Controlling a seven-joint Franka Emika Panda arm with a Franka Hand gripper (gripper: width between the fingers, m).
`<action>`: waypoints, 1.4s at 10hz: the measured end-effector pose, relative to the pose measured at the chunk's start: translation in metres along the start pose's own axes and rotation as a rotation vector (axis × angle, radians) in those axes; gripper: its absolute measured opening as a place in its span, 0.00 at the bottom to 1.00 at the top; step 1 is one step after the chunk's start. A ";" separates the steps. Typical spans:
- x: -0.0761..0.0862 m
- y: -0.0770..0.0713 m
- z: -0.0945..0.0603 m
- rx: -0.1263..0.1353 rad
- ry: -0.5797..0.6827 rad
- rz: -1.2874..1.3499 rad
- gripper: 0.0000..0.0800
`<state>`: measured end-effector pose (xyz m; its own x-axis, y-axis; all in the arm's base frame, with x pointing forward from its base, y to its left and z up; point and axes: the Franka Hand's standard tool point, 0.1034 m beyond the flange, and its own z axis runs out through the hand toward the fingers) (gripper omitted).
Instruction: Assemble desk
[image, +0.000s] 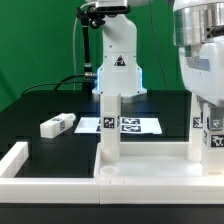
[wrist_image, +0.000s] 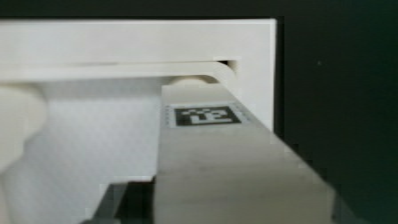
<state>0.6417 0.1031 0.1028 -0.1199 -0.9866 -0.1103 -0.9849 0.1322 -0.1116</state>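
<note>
Exterior view low, near, facing across wide white plastic tray-like desk top, wrist view tight above it, sharing tagged white block leg.

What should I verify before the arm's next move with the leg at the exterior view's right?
1. Tool around the top of the leg at the exterior view's right: ok.
2. Tool firmly closed on it: cannot tell.
3. That leg upright on the desk top: ok.
4. That leg fully seated: cannot tell.
5. Second leg standing upright on the desk top: ok.
6. Loose leg lying on the table, apart from the desk top: ok.
</note>
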 end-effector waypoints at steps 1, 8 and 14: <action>0.000 0.000 0.000 -0.001 0.001 -0.028 0.38; -0.001 -0.005 -0.001 0.009 -0.002 -0.711 0.81; -0.027 -0.011 -0.011 -0.031 0.045 -1.511 0.81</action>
<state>0.6543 0.1267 0.1183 0.9747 -0.1915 0.1149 -0.1846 -0.9804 -0.0685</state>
